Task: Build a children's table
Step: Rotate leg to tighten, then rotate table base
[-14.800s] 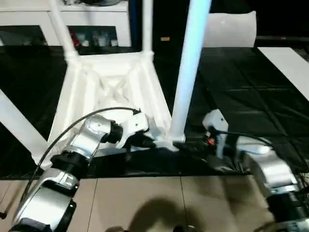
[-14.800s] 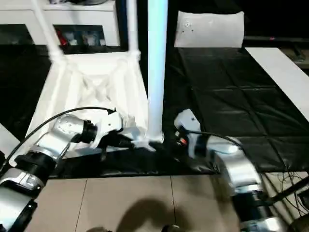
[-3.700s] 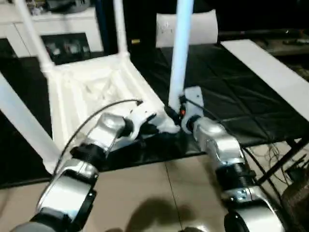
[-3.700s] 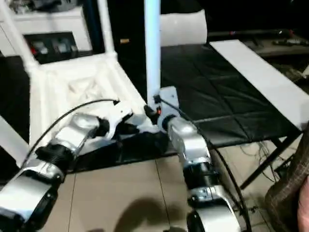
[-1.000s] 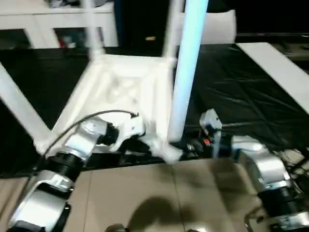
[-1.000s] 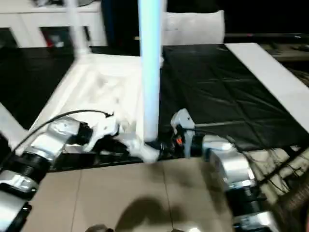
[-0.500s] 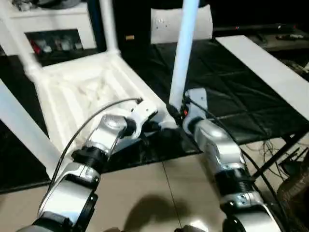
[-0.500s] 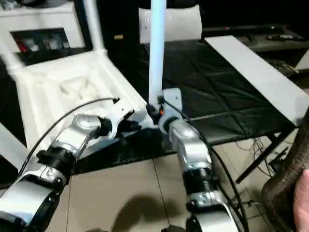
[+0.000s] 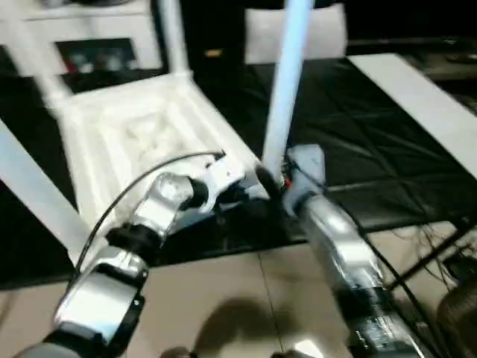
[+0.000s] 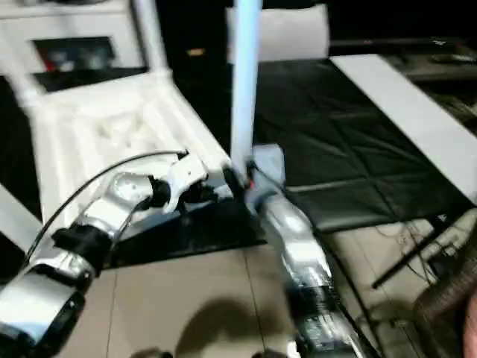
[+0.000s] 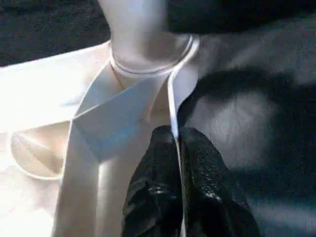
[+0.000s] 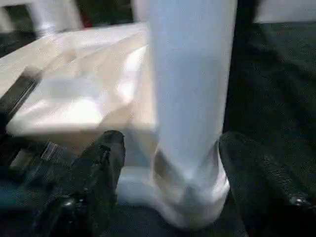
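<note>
The children's table lies upside down, its white ribbed tabletop [image 9: 141, 134] on a black mat with several white legs standing up from the corner sockets. My left gripper [image 11: 177, 140] is shut on the thin rim of the tabletop beside the near right socket [image 11: 148, 54]. That corner's leg [image 9: 283, 97] rises between the fingers [image 12: 101, 163] of my right gripper [image 12: 170, 143], which stands open, one finger on each side of the leg's base with a gap showing. Seen from my head, both grippers meet at that corner [image 9: 261, 186].
A black mat [image 9: 358, 149] covers the work table under the children's table. A flat white sheet [image 9: 328, 30] stands at the back, a long white board [image 9: 417, 97] lies to the right, white shelving [image 9: 74, 30] at the back left. Cables and a stand [image 9: 440, 246] sit at the near right.
The camera has shifted and tilted a little. Both grippers remain at the near right corner, the left one still pinching the rim, the right one still around the leg's base.
</note>
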